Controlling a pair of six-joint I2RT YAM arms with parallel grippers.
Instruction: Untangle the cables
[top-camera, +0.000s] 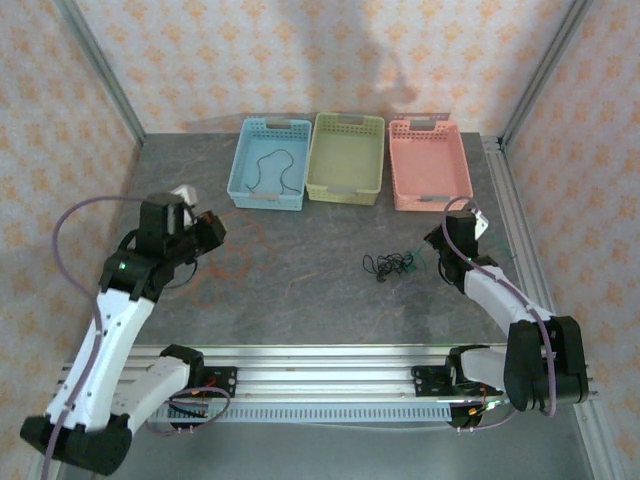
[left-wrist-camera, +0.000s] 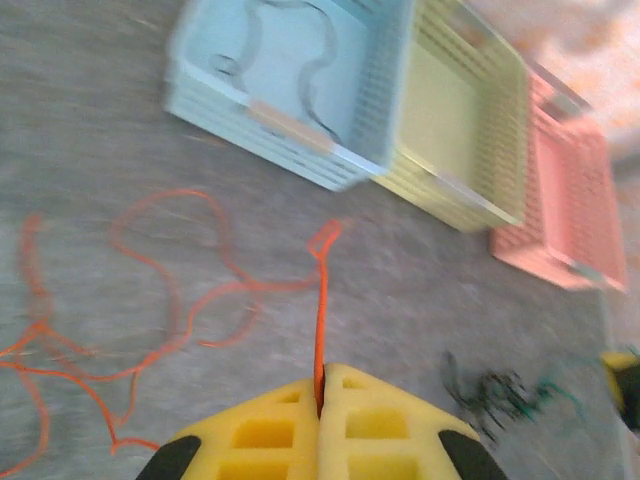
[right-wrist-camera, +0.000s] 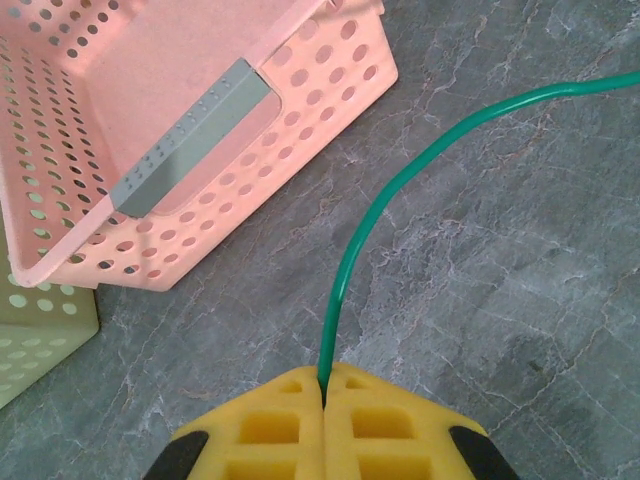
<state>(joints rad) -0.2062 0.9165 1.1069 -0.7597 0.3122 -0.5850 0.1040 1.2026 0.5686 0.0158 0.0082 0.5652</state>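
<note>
My left gripper is shut on an orange cable, which runs away from the pads and loops in squiggles over the table to the left. From above, that gripper sits left of centre, the orange cable faint beside it. A small knot of black and green cables lies mid-table, also blurred in the left wrist view as a dark knot. My right gripper is shut on a green cable that arcs up to the right. Seen from above, the right gripper is just right of the knot.
Three baskets stand in a row at the back: a blue basket holding a loose black cable, a light green basket and a pink basket. The pink basket is close behind my right gripper.
</note>
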